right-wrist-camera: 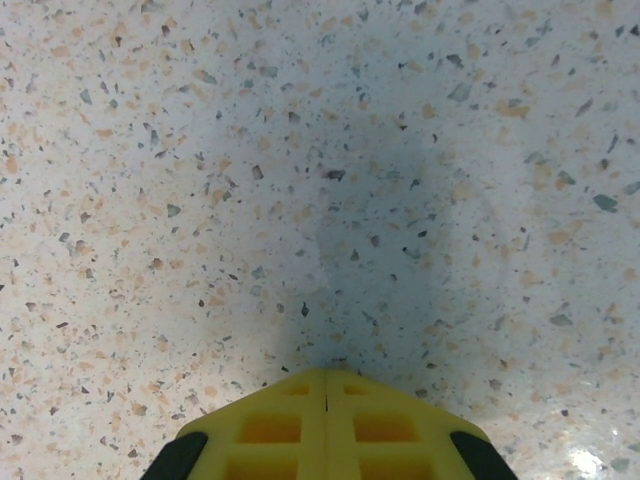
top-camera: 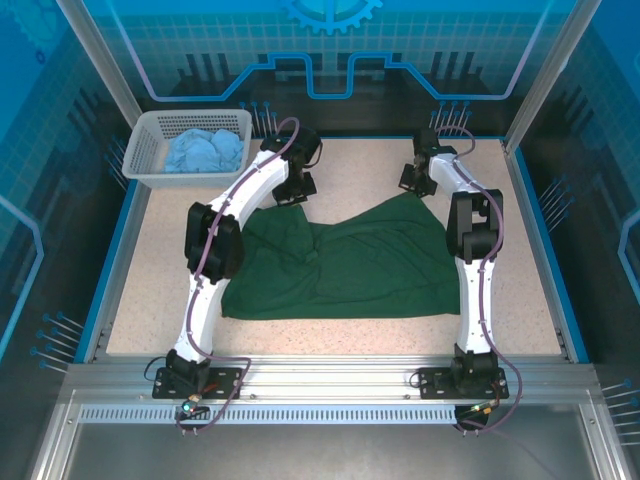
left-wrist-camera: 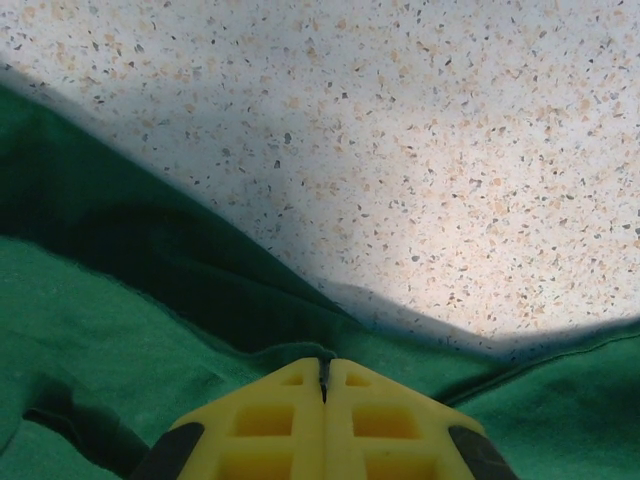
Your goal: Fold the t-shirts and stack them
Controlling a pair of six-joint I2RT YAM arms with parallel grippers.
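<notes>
A dark green t-shirt point(top-camera: 350, 265) lies spread and rumpled across the middle of the table. Its back left corner is lifted toward my left gripper point(top-camera: 292, 190). In the left wrist view that gripper point(left-wrist-camera: 324, 365) is shut, with a thin edge of the green cloth point(left-wrist-camera: 90, 310) pinched between its yellow fingertips. My right gripper point(top-camera: 415, 180) hangs at the back right, at the shirt's raised far edge. It is shut on the tip of the shirt's back right corner, and the right wrist view shows bare speckled tabletop point(right-wrist-camera: 300, 180). A light blue t-shirt point(top-camera: 205, 150) lies crumpled in the basket.
A white lattice basket point(top-camera: 137, 150) stands at the table's back left corner. Bare speckled tabletop point(top-camera: 160, 270) lies left of the green shirt and behind it point(left-wrist-camera: 400, 150). Blue raised edges border the table on the left and right.
</notes>
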